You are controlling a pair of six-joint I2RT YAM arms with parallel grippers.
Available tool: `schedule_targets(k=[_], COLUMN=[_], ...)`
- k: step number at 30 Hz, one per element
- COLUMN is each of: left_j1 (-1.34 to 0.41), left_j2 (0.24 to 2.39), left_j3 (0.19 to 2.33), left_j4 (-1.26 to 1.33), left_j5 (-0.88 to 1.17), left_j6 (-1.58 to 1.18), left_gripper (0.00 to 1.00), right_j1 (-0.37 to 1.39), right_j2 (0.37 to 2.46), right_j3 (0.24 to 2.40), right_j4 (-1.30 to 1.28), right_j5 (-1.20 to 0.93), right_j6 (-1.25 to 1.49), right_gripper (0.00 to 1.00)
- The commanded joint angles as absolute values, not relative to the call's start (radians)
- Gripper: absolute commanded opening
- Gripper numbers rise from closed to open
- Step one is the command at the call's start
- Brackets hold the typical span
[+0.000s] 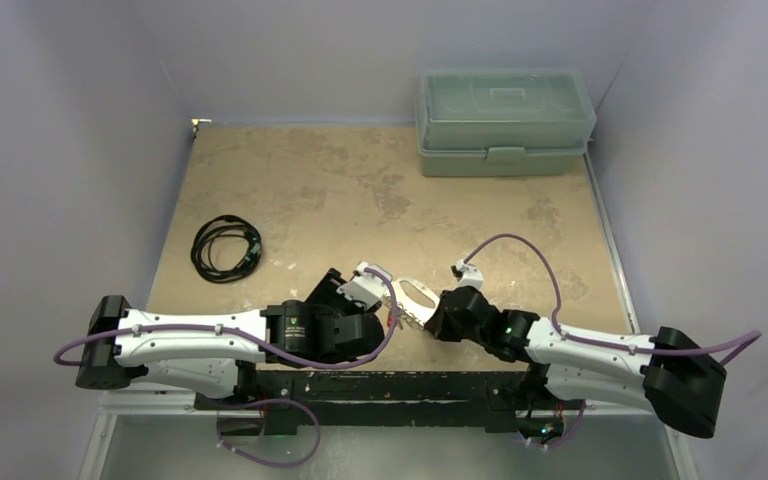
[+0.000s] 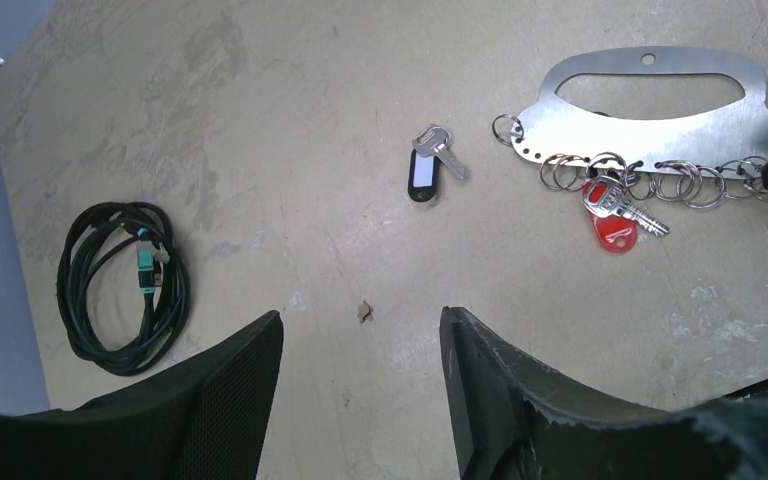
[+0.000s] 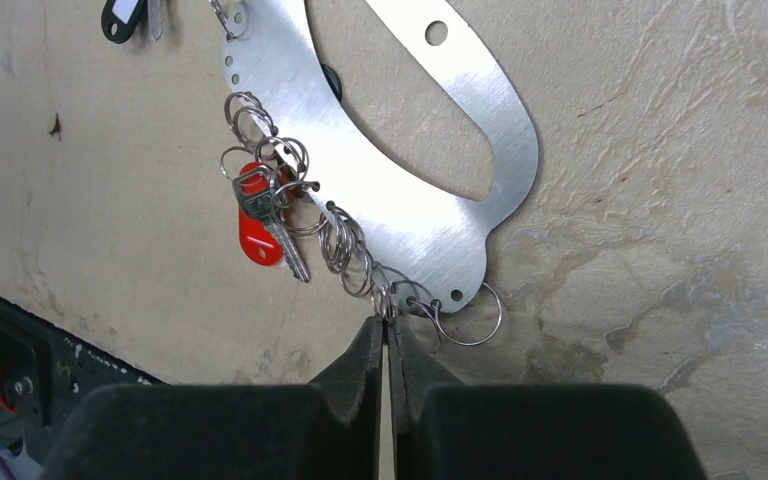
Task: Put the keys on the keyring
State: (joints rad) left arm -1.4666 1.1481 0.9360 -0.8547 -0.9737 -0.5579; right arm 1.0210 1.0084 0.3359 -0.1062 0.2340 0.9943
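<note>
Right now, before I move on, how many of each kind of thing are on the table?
Keys: 2, the red-tagged key and the black-tagged key
Keyring plate: 1
Black coiled cable: 1
Green lidded box: 1
Total: 5

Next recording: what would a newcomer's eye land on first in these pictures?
The shiny keyring plate at front centre, with a red-tagged key hanging from its row of rings, and the right tool pinching a small ring at the plate's corner. Next, a loose black-tagged key lying just off the plate's opposite end, and a black coiled cable off to the left.
</note>
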Motion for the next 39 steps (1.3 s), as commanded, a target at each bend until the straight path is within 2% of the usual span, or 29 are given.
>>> schedule_targets(k=[1,25,39], left_j1=[-1.466,-1.466,-1.466], left_j2=[1.137,1.057,1.022], left_j3=[0.939,0.91,0.795], left_j4=[-0.855,-0.707,-0.319], left_j5=[-0.991,-0.823,-0.682], left_j6=[-0.567,-0.495,-0.337], left_gripper=[0.58,0.55,0.51], right_j1=[1.026,1.026,1.026], right_j2=[0.984,0.982,0.893], right_j3=[0.342,0.443,0.515], right_j4=[-0.115,-0.183,-0.191], right_j5=[0.283,0.342,0.455], right_j6=[0.994,0.895,0.627], right_gripper=[0.01,0.0,0.0])
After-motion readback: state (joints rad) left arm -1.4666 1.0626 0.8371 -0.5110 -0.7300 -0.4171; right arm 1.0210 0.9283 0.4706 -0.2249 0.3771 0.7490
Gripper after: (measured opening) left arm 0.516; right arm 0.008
